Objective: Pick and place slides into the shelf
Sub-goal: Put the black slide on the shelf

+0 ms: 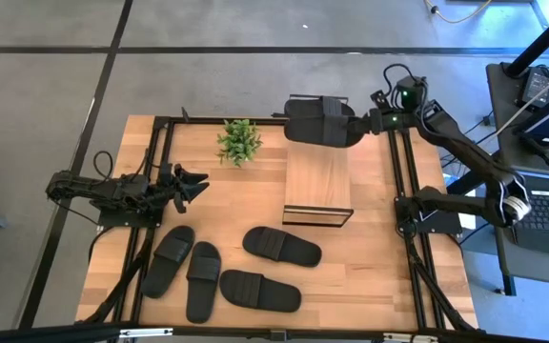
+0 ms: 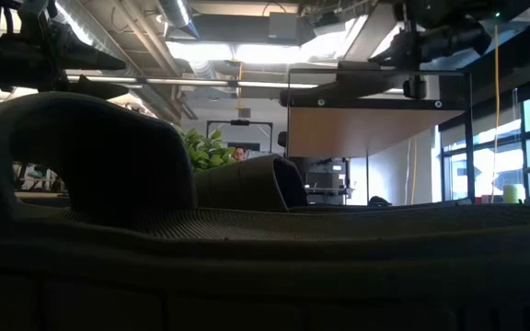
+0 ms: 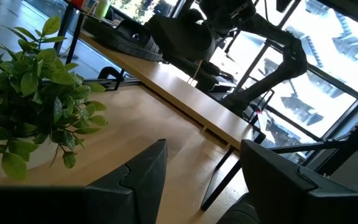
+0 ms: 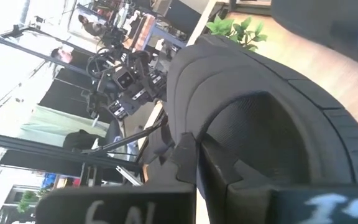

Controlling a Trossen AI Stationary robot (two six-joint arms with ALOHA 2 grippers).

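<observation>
The shelf (image 1: 317,181) stood on the table (image 1: 379,276) toward its right half, a slide lying on the far end of its light wood top, a thin black frame showing at its near end. In the low view it rose at mid-distance as a wood panel (image 2: 362,131) inside the dark frame. The table was ringed by a black frame.

Four slides lay flat on the table, in front of the shelf and left of it. Two (image 1: 168,259) (image 1: 203,279) lay side by side pointing roughly front to back, close together. The other two (image 1: 281,246) (image 1: 260,291) lay crosswise to the right of that pair, one just behind the other. A sixth slide (image 1: 320,121) hung above the shelf's far end, gripped by the right gripper (image 1: 368,124), whose fingers were clamped tight on it; the right wrist view showed the ribbed strap (image 4: 229,93) arching just past those fingers. In the low view a slide (image 2: 90,175) filled the foreground, hiding most of the table.

The left gripper (image 1: 191,188) waited over the table's left side, its fingers spread and holding nothing, pointed toward the shelf.

A small green plant (image 1: 239,141) stood near the far edge, left of the shelf and well apart from the slides on the table. The left wrist view caught its leaves (image 3: 30,93) beside the open fingers (image 3: 145,174).
</observation>
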